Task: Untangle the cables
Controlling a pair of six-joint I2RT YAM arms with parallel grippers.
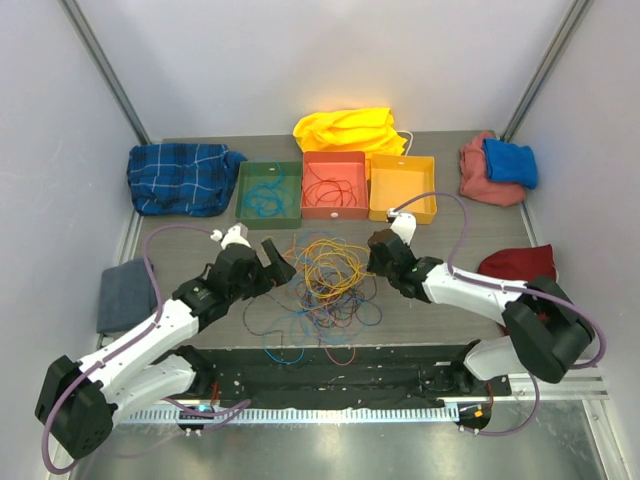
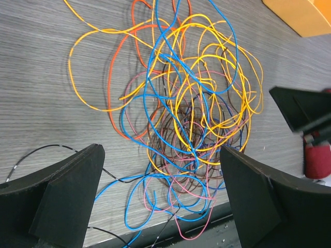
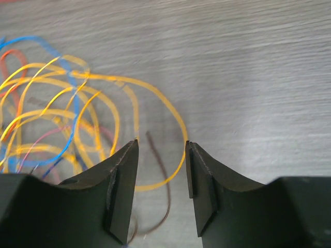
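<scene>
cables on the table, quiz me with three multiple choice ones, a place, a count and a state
1. Where does the cable tangle lie? A against the far wall; B between the two grippers; C off the near edge.
2. How many trays stand in the far row? A two; B three; C five.
3. The left gripper is: A shut on a cable; B shut on nothing; C open.
Key: 1 B, the right gripper faces the left one across it. 2 B, a green tray, a red tray and an orange tray. 3 C, its jaws stand wide apart, gripping nothing.
</scene>
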